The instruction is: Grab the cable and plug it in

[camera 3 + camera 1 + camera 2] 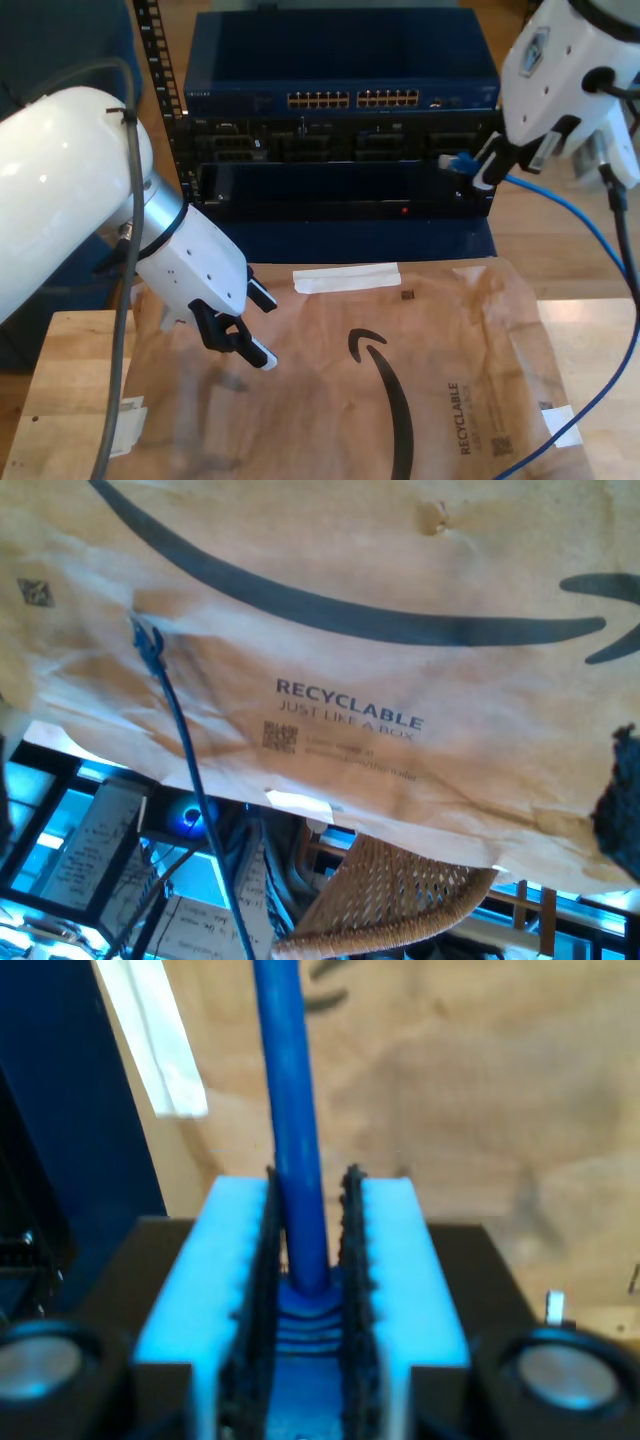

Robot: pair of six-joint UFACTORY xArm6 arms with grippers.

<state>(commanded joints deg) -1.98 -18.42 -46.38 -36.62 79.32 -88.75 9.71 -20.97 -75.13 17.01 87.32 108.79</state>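
- One blue rack unit (340, 110) stands at the back in the exterior view, two blocks of network ports (352, 99) along its upper panel and darker bays below; the blue cable's plug sits between the arm at that view's right and its front.
- One brown paper mailer (400, 370) lies on the wooden table (75, 390), taped down with three white strips; the first wrist view alone lets me read "RECYCLABLE" cleanly.
- Two white arms: one at the exterior view's left over the mailer, one at its right up by the rack.
- The cable (590, 300), bright blue, runs from the rack front down along the exterior view's right edge; in the first wrist view it hangs across the mailer.
- My second gripper (312, 1260) is clamped on the cable, its pads (410, 1270) pinching it.
- My first gripper (250, 325) has its dark fingers apart, holding nothing.
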